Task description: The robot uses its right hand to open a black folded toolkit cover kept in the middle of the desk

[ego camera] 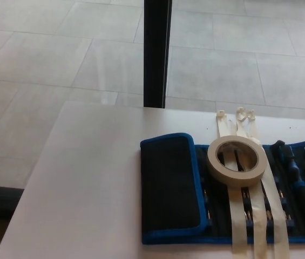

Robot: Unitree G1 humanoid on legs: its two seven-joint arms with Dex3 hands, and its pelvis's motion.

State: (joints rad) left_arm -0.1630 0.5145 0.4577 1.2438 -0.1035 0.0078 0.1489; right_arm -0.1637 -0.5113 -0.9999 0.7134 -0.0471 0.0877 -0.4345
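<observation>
Neither robot hand showed in the head view, so their state could not be told. The black toolkit cover (pixel 169 186) lay on the white desk (pixel 87 178), right of centre near the near edge, its folded flap long from near to far. A tape roll (pixel 236 160) rested on the opened part to its right, over pale tape strips (pixel 237 226).

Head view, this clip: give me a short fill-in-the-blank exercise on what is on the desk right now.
1. The black fabric toolkit cover with blue trim has one flap folded over at its ____ end.
2. A roll of cream masking tape lies ____ the toolkit.
3. Cream tape strips run across the toolkit, ____ the roll.
4. The number of robot hands showing is ____.

Missing words: left; on; under; zero
</observation>
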